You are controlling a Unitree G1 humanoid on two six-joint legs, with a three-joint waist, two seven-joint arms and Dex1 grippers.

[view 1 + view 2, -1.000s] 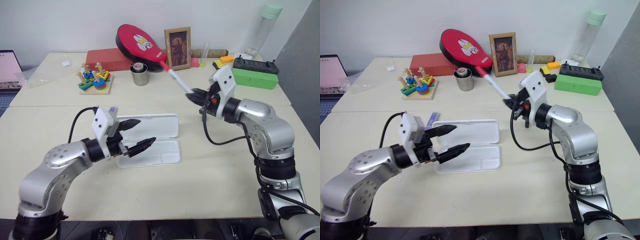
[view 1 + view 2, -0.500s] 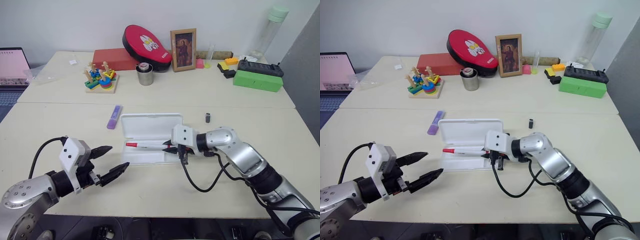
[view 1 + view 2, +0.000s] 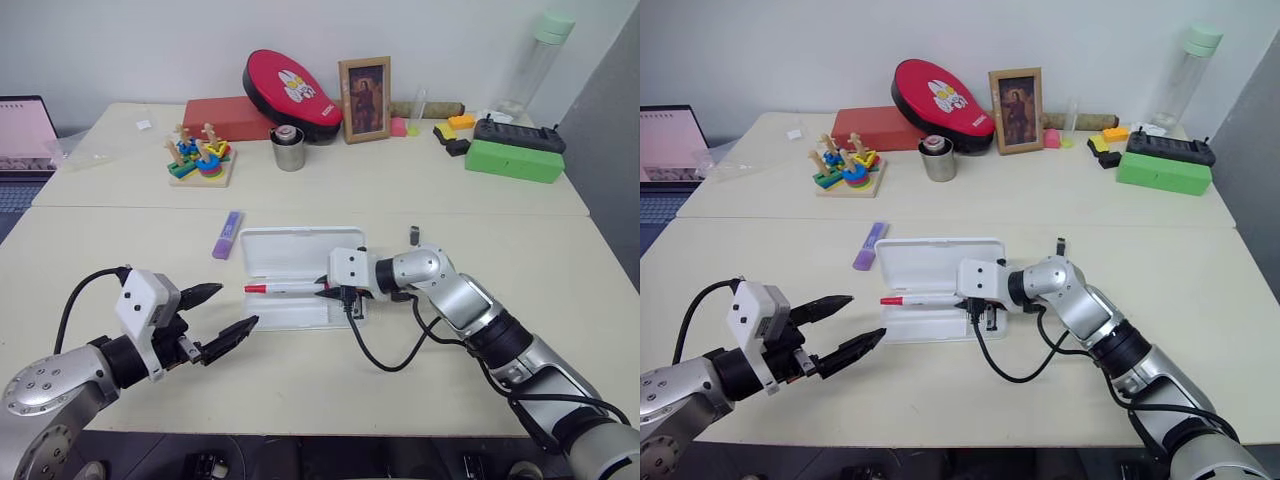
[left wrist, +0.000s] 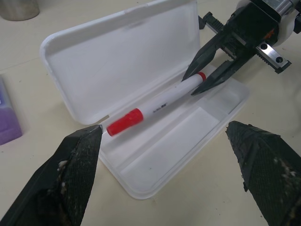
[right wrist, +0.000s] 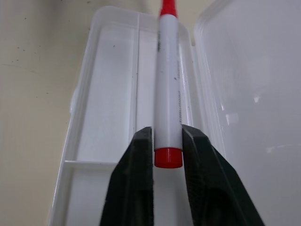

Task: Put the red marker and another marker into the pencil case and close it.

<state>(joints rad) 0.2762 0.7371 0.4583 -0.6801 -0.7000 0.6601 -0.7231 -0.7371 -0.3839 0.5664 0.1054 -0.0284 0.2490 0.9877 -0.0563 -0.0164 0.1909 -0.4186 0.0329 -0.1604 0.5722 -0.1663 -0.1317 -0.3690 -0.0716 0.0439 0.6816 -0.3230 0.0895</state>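
With the right gripper (image 3: 335, 291) clamped on the red marker (image 3: 285, 288) over the open pencil case (image 3: 300, 305), release it level, while the left gripper (image 3: 222, 312) fingers stand apart.

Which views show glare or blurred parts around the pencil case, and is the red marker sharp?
Right wrist view: the red marker is sharp along its barrel, small glare spots lie on the pencil case lid. Left wrist view: the left gripper fingers look soft and large up close, the marker stays clear. Left eye view: even light, soft shadows.
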